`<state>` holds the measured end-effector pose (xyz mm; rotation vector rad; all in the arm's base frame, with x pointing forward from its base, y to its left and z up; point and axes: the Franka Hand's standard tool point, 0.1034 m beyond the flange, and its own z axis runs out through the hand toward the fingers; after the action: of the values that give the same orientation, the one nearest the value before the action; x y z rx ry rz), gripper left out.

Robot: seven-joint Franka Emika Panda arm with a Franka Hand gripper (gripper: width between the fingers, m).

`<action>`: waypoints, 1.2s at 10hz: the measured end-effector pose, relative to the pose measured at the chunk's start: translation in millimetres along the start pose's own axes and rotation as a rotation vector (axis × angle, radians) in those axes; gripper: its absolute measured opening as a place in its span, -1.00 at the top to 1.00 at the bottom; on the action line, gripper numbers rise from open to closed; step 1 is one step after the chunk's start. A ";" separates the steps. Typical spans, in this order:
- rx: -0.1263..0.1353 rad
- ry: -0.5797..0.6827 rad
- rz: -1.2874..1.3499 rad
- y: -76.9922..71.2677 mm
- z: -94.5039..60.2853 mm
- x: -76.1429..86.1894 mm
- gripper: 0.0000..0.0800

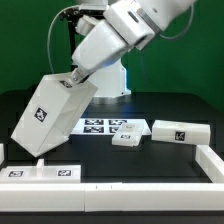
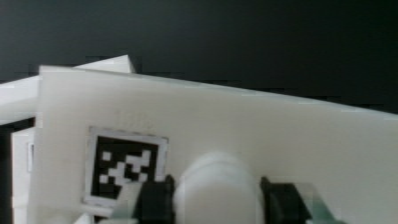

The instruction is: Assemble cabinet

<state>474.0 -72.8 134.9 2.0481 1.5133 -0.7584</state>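
The white cabinet body [image 1: 50, 112], a boxy part with a black-and-white tag on its face, is tilted with its lower end near the table on the exterior view's left. My gripper [image 1: 80, 77] is shut on the rounded knob on its upper face. In the wrist view the cabinet body [image 2: 231, 120] fills the picture, its tag [image 2: 121, 162] is close by, and my black fingers [image 2: 164, 198] clamp a rounded white part [image 2: 222, 190]. A small white block [image 1: 126, 140] and a longer white block [image 1: 180, 133] lie on the table to the exterior view's right.
The marker board [image 1: 108, 126] lies flat behind the cabinet body. A white tagged panel [image 1: 45, 173] lies at the front on the exterior view's left. A white rim [image 1: 208, 160] borders the black table at the front and right. The robot base [image 1: 108, 80] stands at the back.
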 end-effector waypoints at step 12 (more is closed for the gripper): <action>0.080 -0.061 0.304 6.0 -61.6 -7.4 0.46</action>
<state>487.2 -38.5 185.3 2.2244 1.1196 -0.7614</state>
